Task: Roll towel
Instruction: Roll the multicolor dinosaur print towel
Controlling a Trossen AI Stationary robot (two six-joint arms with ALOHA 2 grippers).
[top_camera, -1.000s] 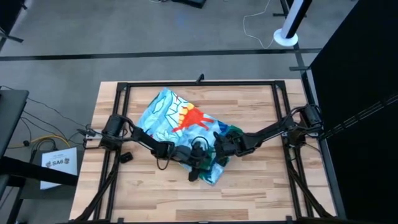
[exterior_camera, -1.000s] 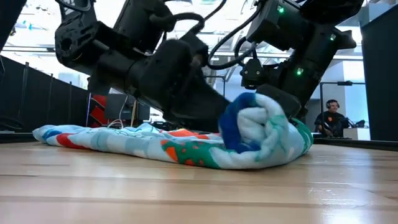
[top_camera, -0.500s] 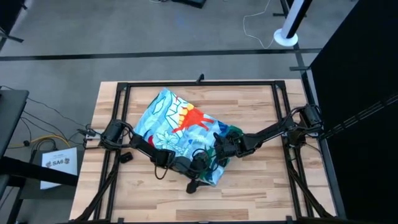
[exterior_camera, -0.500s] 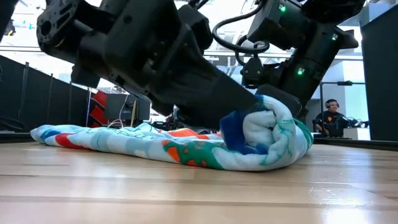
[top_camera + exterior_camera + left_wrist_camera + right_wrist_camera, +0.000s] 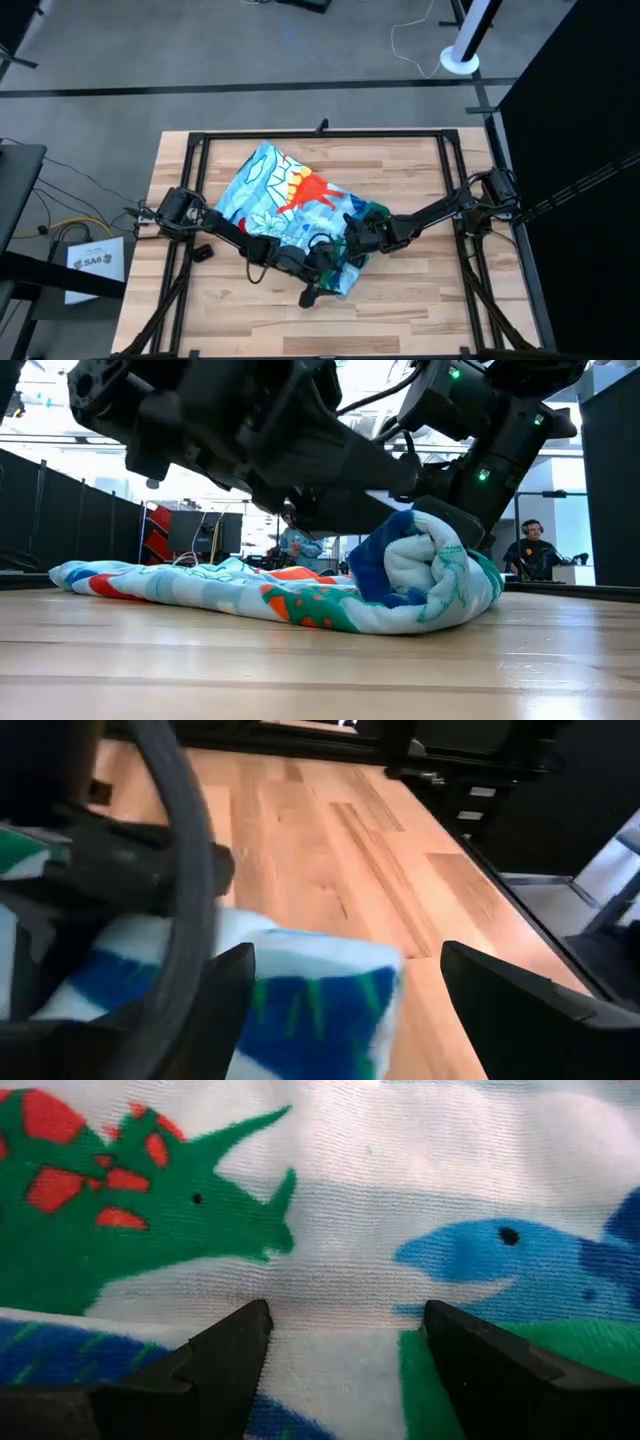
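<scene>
The towel (image 5: 285, 205) lies on the wooden table (image 5: 420, 170), and by the look of it the roll is only begun: one end is wound into a fat coil (image 5: 425, 585) just under the two hands, while the longer part stretches flat away from them toward the table's far left corner. The left hand (image 5: 325, 272) sits at the near end of that coil; its wrist view shows both fingers spread wide, with the blue-and-white rolled edge (image 5: 310, 1010) lying between and below them, not pinched. The right hand (image 5: 352, 237) rests at the other side of the coil, pointing down onto the cloth; its fingers (image 5: 225, 1355) stand wide apart, pressed close against the dinosaur print (image 5: 150, 1230), gripping nothing that can be seen. Judged from this, perhaps a third of the cloth is wound, and the flat stretch beyond the hands remains to be rolled up.
</scene>
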